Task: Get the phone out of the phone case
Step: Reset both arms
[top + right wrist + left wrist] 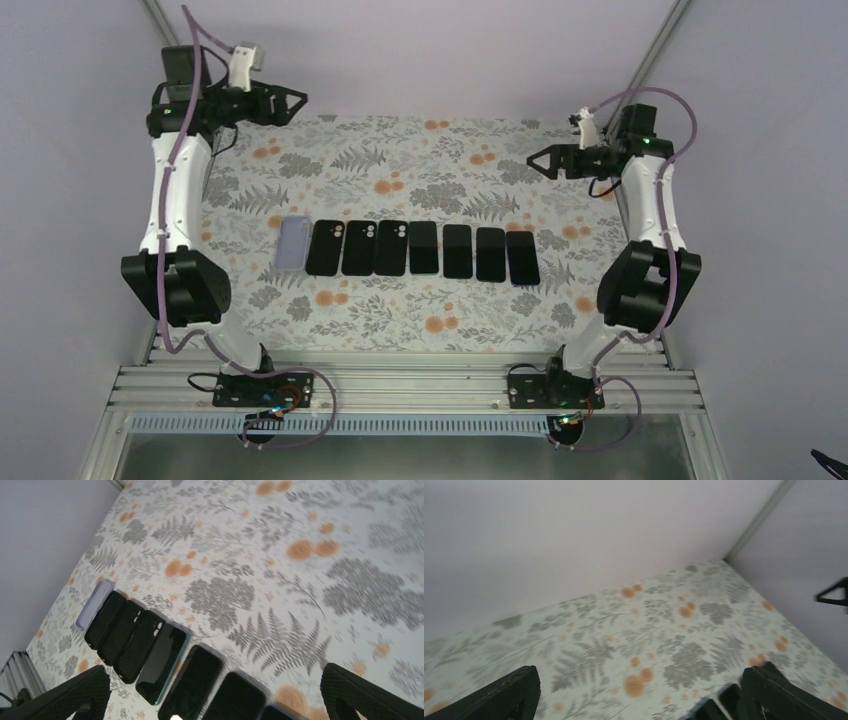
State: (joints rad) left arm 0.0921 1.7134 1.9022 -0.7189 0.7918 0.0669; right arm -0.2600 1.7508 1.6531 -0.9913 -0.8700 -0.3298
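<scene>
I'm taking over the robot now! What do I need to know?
Left end effector: open, empty, high over the far left corner.
Right end effector: open, empty, high at the far right.
Things: a pale case and seven black phones or cases lie in one row on the table.
Done or left: I cannot tell which phone is in a case; nothing is held.

Robot lab booth: plain lilac walls (420,50), aluminium rail frame (400,385), fern-print tabletop (400,160).
</scene>
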